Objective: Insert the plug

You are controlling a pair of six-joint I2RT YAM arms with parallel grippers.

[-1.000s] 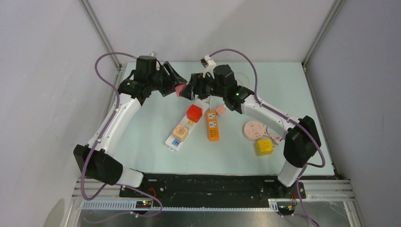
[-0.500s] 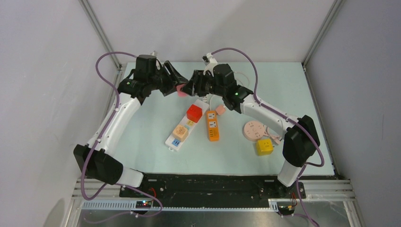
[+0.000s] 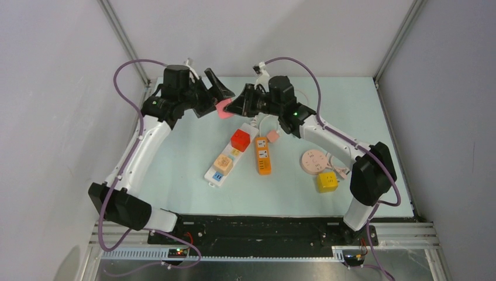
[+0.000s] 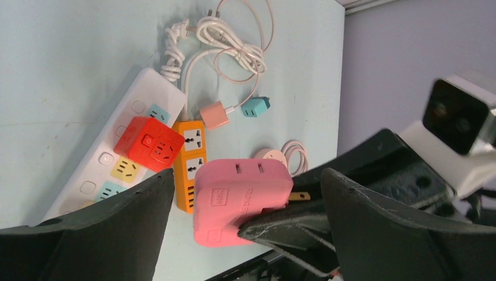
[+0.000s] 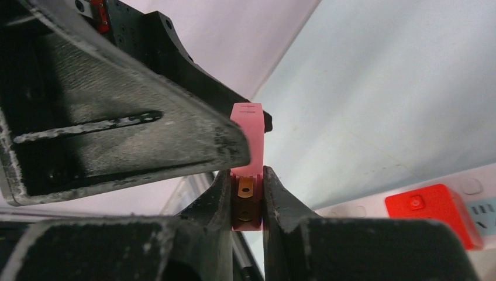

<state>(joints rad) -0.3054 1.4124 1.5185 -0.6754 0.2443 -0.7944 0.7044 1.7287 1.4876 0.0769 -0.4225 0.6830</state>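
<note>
1. Nearest the arm bases, the white power strip [image 4: 135, 99] slants away across the counter [image 3: 175, 181]. A red cube [image 3: 240, 140] is seated toward the strip's far end, and an orange strip [image 3: 263, 157] lies just right of it.
2. Above the white strip's far end, well off the counter, the pink plug [image 4: 240, 196] hangs in the air between the two arms.
3. The right fingers [image 5: 286, 216] are pinched narrow on the plug's prong end, and a brass blade shows between them.
4. The left fingers [image 4: 111, 228] stand wide on either side of the plug's body. I can see no contact, so the right arm alone seems to carry it.
5. To my eye this is a hand-over in mid-air, and the insertion itself has not begun.
6. Next, the left arm should stay close to take the plug back. The right arm must then turn the plug and hand it back to the left fingers. The right grip sits close to the blades, so it would crowd the socket face.
</note>
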